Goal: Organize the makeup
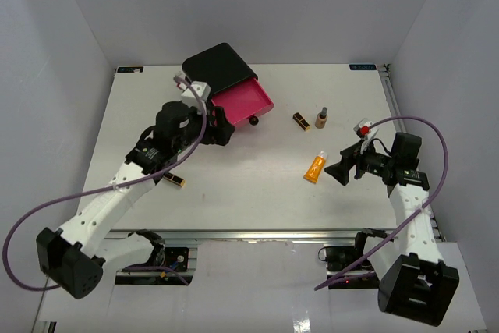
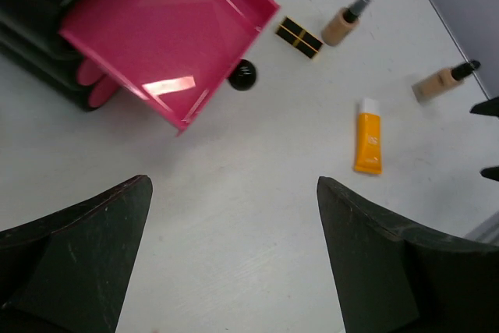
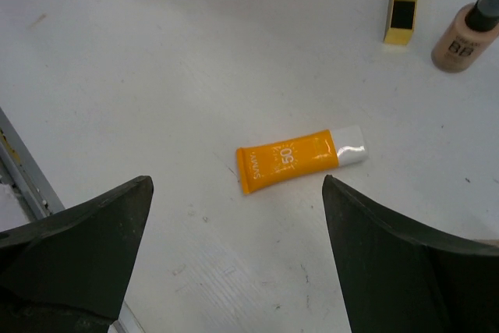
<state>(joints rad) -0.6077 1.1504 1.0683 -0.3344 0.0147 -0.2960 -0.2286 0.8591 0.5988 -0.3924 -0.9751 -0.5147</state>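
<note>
Right jaws gape beside orange tube (image 3: 292,159), cap (image 3: 352,148) pointing far-side.

Colour rundown from my side: the table (image 1: 257,193) is plain white. The drawer (image 2: 168,33) is glossy hot pink with a black knob (image 2: 242,75), and the box (image 1: 218,64) it sits in is black. The squeeze tube (image 3: 296,159) is orange with a white cap and a white "50" print. One lipstick tube (image 1: 300,120) is black with gold bands, same for the other lipstick (image 1: 175,181). The bottle (image 2: 345,23) is tan with a dark cap. My left gripper (image 2: 232,216) and right gripper (image 3: 234,216) are matte black, and the cables (image 1: 23,224) are purple.
</note>
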